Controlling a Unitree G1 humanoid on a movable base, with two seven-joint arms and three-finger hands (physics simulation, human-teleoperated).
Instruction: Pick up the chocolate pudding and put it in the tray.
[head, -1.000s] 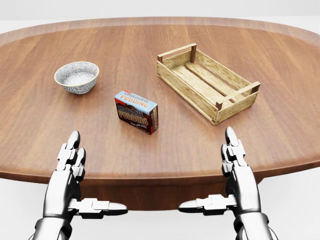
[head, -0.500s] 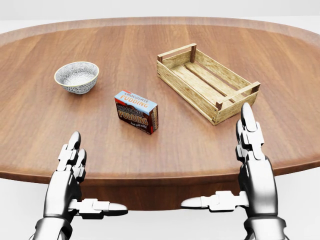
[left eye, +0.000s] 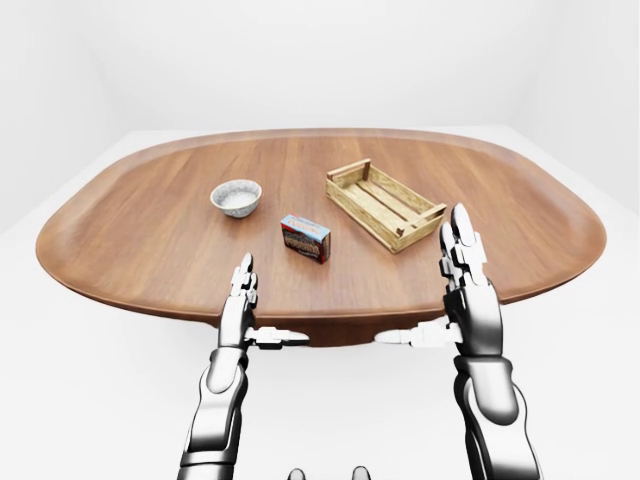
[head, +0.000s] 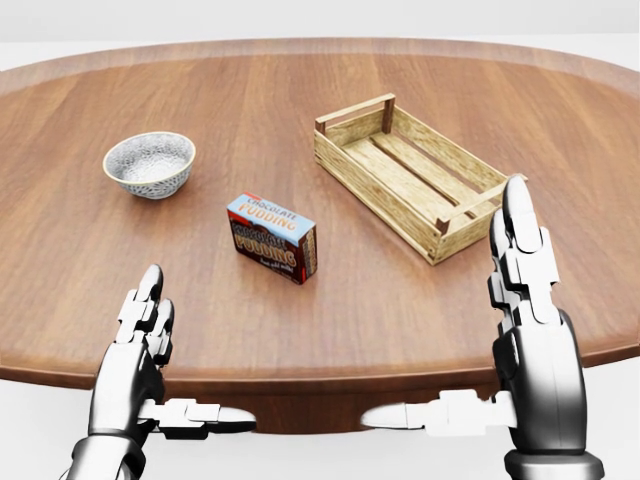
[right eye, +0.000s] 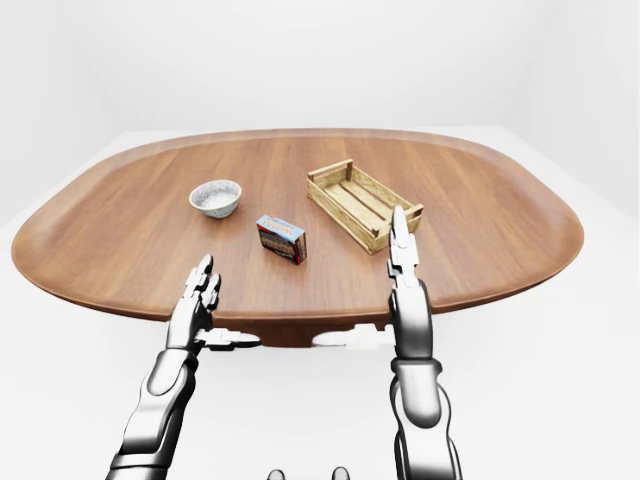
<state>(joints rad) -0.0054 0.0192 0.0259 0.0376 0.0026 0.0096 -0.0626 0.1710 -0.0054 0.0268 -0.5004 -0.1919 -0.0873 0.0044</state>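
Task status: nothing is accomplished as yet; the pick-up is judged not to have begun, and the grasp, the carry and the placing are all left.
Chocolate pudding (head: 272, 251): the box is found lying on the table (head: 300, 90), untouched, toward the middle of the span and nearer the near edge than the far one.
Tray (head: 415, 178): the slatted wooden crate is seen empty, set at an angle on the table, up and to the right of the pudding in the head view, apart from it.
Right hand (head: 530, 330): it is held released, fingers straight and raised, thumb stretched inward, nothing grasped; it is placed at the table's near edge, its fingertips overlapping the tray's near corner in the head view.
Left hand (head: 135, 370): it is likewise released and empty, at the near edge toward the left.
Pudding relative to hands: the box is located between the two hands and beyond them, well apart from the right hand, which is judged the likelier to be used.
Bowl (head: 150, 163): noted to the left of the pudding, apart from it, not part of the task.
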